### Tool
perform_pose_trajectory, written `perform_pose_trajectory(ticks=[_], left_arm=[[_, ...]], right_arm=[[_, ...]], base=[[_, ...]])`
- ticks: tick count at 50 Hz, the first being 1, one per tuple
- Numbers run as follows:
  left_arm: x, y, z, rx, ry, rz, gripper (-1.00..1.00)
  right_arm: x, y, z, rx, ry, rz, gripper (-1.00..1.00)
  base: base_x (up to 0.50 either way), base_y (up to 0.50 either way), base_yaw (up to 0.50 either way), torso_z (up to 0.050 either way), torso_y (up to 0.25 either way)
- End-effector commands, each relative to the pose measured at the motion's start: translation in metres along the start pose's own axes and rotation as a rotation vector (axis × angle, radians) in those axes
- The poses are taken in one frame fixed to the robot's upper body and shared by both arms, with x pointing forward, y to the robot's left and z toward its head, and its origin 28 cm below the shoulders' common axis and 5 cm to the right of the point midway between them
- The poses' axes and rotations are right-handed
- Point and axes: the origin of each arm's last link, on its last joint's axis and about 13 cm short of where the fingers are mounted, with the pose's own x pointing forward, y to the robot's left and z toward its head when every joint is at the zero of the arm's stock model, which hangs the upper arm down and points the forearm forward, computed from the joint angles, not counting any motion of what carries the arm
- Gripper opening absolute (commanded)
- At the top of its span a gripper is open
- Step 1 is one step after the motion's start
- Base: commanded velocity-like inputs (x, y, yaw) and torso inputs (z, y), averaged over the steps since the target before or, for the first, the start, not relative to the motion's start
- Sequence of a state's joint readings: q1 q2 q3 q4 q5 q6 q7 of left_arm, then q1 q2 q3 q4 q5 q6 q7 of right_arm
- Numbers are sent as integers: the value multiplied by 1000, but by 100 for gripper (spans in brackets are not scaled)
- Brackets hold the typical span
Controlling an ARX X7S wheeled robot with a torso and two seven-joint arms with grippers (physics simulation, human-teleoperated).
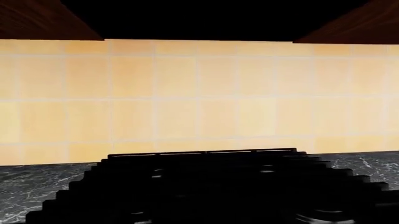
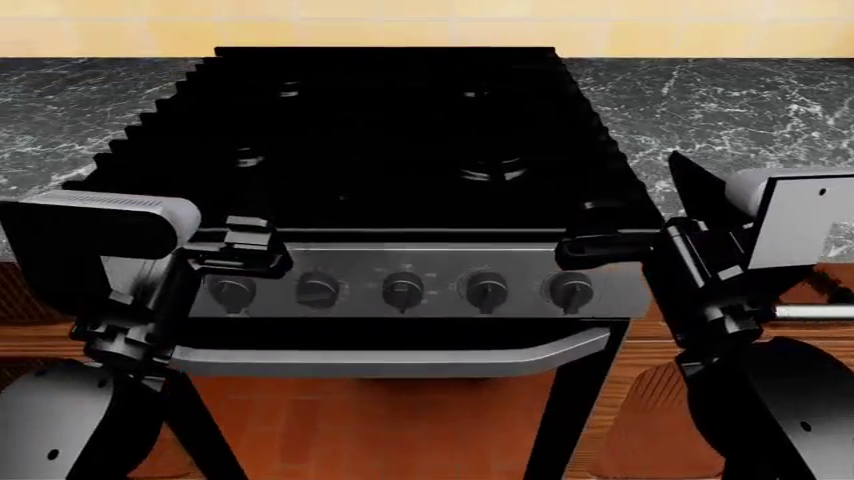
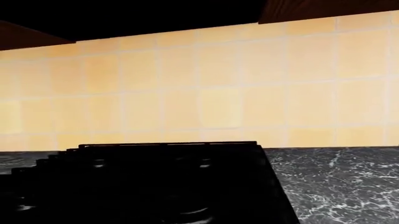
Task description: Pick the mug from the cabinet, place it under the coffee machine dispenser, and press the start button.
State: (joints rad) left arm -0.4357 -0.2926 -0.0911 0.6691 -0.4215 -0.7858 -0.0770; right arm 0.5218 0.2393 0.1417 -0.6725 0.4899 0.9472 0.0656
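- Mug is not in sight in any of the three views, so I cannot tell where it is.
- Big black stove (image 2: 400, 130) fills the middle of the head view. Its top is flat and very dark, with round burners (image 2: 494, 170) that barely show.
- The front of the stove is a grey metal strip with five round black knobs (image 2: 403, 290) in a row. There are tiny marks above the knobs, too small to read.
- A long, smooth grey handle (image 2: 400, 360) runs across the oven door under the knobs.
- The table (image 2: 721, 100) on both sides of the stove is dark stone with thin white veins, like marble.
- The wall (image 1: 199, 93) behind it is made of pale yellow square tiles with light lines between them.
- Dark brown wood cabinets (image 1: 37, 18) hang above the wall, with a black gap between them.
- Brown wood doors (image 2: 641, 400) sit under the table.
- The left claw (image 2: 240, 250) is black and hangs just in front of the stove's left corner, by the first knob. It holds nothing. I cannot tell how far open it is.
- The right claw (image 2: 601, 245) is black too and is right by the stove's right corner, above the last knob. It holds nothing. I cannot tell how far open it is.
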Motion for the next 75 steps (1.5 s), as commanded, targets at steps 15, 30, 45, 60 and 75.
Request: perform_pose_trajectory(ticks=[15,30,45,60,75], left_arm=[[-2,1,4,-9,-15,0,100],[-4,0,5,-11,-15,-12,100],[-6,0,7,-5,-16,-15,100],[-7,1,13,29,-31,-7,100],[-4,-3,45,4,-76,49,100]], right_arm=[[38,9,96,-186,-164,-10,100],[74,18,180,-266,-288,-14,100],[112,13,248,-283,-362,-80,100],[166,-4,322,-222,-329,-151,100],[154,-8,335,-273,-272,-205,100]], base=[[0,0,0,0,0],[0,0,0,0,0],[0,0,0,0,0],[0,0,0,0,0],[0,0,0,0,0]])
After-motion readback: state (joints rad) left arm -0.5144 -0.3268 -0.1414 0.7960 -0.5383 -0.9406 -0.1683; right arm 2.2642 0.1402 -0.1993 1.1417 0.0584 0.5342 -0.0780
